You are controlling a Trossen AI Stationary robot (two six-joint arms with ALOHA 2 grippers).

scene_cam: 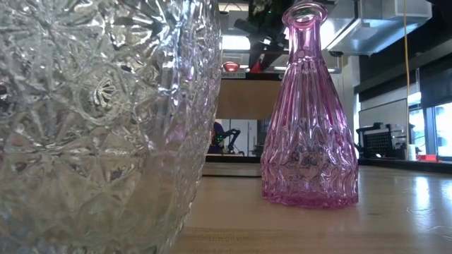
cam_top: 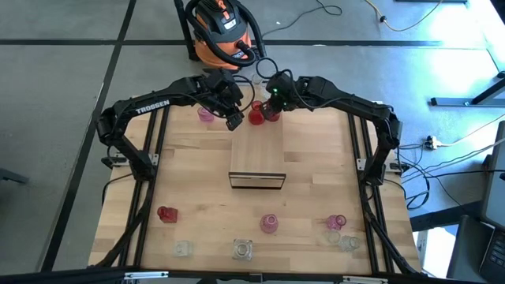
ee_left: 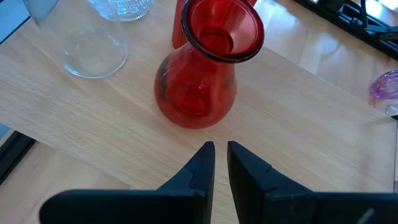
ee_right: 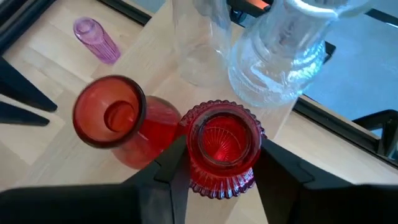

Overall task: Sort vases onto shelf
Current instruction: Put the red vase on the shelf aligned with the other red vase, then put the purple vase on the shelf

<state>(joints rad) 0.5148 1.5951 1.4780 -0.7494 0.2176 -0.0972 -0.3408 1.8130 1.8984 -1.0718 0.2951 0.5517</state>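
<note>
A ribbed red glass vase (ee_right: 222, 149) stood upright at the far end of the long light-wood shelf (cam_top: 257, 150), between the two dark fingers of the right gripper (ee_right: 219, 163). The fingers stood apart on either side of its body; whether they touched the glass could not be told. Just beside it stood a smooth, round-bellied red glass vase with a flared mouth (ee_left: 202, 68), the two appearing to touch or nearly so. Clear glass vases (ee_right: 277, 56) stood beyond them at the shelf's far edge.

The left gripper (ee_left: 221, 158) hovered near the round-bellied red vase, pointing at it, its fingers close together with a narrow gap and nothing between them. A slim pink glass vase (cam_top: 206, 115) stood on the wooden tabletop (cam_top: 316, 189) beside the left arm.

Well apart from the shelf, near the front edge of the table, more vases waited: a red one (cam_top: 166, 214) at the left, a pink one (cam_top: 269, 224) in the middle, another pink one (cam_top: 336, 222) at the right, and clear ones (cam_top: 242, 250) along the front. The low view was filled by a cut-pattern clear glass vase (scene_cam: 99, 120) and a tall fluted pink bottle vase (scene_cam: 308, 120).

An orange and black shop vacuum (cam_top: 221, 31) stood on the floor beyond the table.
</note>
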